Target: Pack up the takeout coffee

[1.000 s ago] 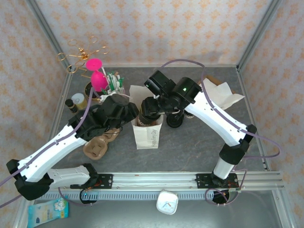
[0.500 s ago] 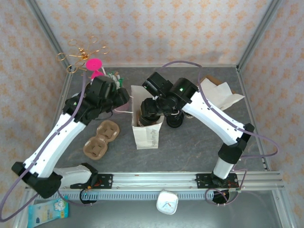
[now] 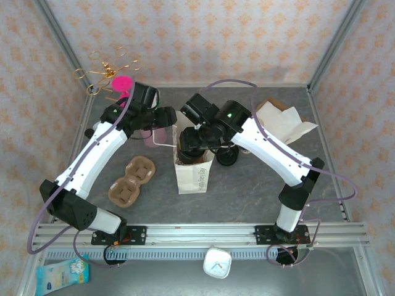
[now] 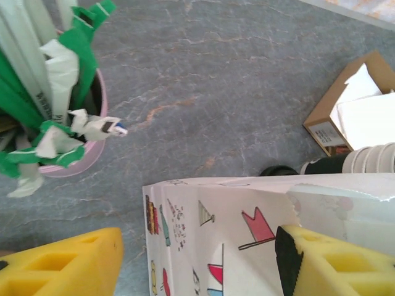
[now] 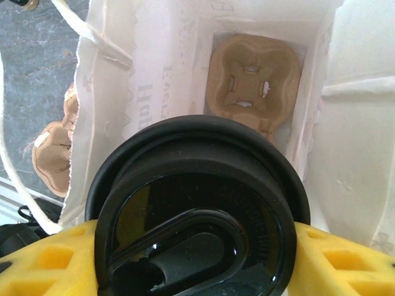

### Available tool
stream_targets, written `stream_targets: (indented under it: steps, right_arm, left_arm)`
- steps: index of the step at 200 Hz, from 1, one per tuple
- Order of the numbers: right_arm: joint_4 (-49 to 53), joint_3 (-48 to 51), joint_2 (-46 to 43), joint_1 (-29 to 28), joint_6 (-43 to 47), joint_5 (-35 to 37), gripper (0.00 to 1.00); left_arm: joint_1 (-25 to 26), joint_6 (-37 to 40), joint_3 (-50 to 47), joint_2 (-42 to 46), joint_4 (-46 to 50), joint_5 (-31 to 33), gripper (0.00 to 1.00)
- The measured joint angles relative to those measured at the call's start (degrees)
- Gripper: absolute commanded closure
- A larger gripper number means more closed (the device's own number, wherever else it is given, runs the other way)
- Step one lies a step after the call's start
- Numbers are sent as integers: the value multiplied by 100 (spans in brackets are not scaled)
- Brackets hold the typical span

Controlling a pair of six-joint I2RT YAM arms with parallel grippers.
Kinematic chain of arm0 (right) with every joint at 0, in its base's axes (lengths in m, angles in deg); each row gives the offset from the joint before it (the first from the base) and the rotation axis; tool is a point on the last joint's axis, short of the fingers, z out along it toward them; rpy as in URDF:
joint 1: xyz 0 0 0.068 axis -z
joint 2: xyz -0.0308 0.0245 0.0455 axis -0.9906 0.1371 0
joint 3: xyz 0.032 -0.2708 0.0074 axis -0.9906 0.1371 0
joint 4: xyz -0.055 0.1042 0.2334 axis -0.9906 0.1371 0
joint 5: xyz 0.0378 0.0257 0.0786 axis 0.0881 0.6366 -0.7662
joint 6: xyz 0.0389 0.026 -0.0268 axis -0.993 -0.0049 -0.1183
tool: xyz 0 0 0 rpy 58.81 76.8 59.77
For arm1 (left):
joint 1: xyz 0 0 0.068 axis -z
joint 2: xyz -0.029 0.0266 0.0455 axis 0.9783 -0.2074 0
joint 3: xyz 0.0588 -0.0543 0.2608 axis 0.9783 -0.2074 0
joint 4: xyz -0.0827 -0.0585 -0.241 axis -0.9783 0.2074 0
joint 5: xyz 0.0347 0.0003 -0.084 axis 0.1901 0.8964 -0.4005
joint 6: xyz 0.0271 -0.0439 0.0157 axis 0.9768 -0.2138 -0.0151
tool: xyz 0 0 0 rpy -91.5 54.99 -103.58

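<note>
1. While the right gripper hangs over the one white paper bag with printed pictures, its two yellow pads are clamped on the takeout coffee. That is a single dark paper cup under a round black plastic lid, and it sits partly in the bag's open mouth.
2. One brown pulp cup carrier lies at the bottom of the bag. A second brown pulp carrier sits on the grey table at about 8 o'clock from the bag, so I count two.
3. The left gripper is spread wide with nothing in it. One of its two yellow pads is over the bag's edge and the other is clear of it.
4. One pink cup, stuffed with green-and-white wrapped straws, stands at about 10 o'clock from the bag.
5. At 3 o'clock from the bag, near it, is one pile of black lids, and one stack of white-rimmed cups shows just past the bag in the left wrist view.
6. One brown cardboard box of white napkins lies at 2 o'clock, well apart from the bag.
</note>
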Motion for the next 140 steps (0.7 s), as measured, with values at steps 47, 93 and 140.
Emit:
stream_targets:
  steps: [47, 93, 140]
  right_arm:
    - [-2, 22, 2, 0, 4, 9, 45]
    - [0, 136, 2, 0, 26, 42, 45]
    - [0, 175, 2, 0, 87, 44, 45]
  left_arm:
    - [0, 116, 304, -101, -2, -20, 33]
    - [0, 190, 658, -46, 7, -94, 31]
    - [0, 636, 911, -369, 195, -402, 31]
